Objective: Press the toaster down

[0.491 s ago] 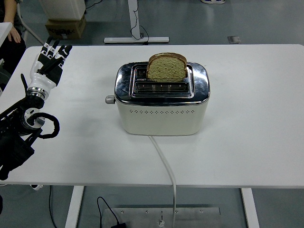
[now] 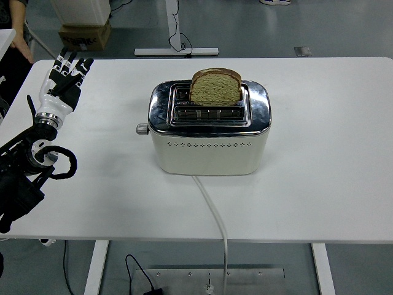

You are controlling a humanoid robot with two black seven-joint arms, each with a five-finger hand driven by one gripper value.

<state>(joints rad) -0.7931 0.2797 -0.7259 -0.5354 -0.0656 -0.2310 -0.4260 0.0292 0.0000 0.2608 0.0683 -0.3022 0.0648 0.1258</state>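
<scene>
One robot hand (image 2: 66,77), the left, fingers extended and empty, is held well left of the toaster (image 2: 209,130) above the desk's left edge; it should press the side lever (image 2: 142,128) straight down.

From my seat the toaster (image 2: 209,132) is the one big obstacle, standing mid-table. Its lever (image 2: 142,128) juts out on the left side, and the white table (image 2: 331,153) between it and my left hand (image 2: 64,83) at the far left edge is bare — an open lane. A slice of bread (image 2: 215,87) stands up out of the far slot, blocking any pass low over the top. The cord (image 2: 212,212) trails from the near face to the near edge — a snag there. Right of the toaster, all open.
</scene>
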